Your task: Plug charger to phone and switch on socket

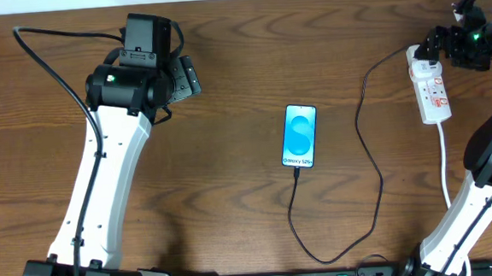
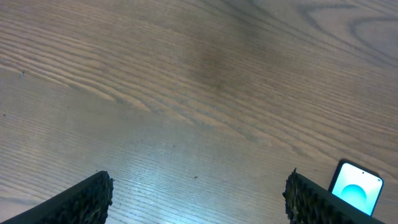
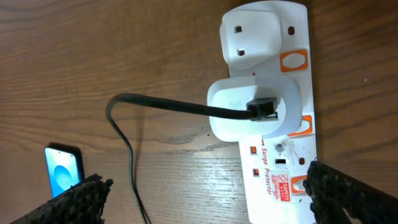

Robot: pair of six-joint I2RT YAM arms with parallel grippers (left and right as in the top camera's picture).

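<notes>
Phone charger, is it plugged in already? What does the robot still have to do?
Looks done: the charger meets the phone at its bottom end, and its other end is in the white adapter on the socket. In hand: the right gripper hangs open above the socket. Left: pressing a switch; I cannot tell if it is on. The left gripper is open and empty.

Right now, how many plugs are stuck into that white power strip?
2. One white plug sits at the end of the power strip; a white adapter, holding the black cable, sits beside it. The strip's other end runs out of the close view.
</notes>
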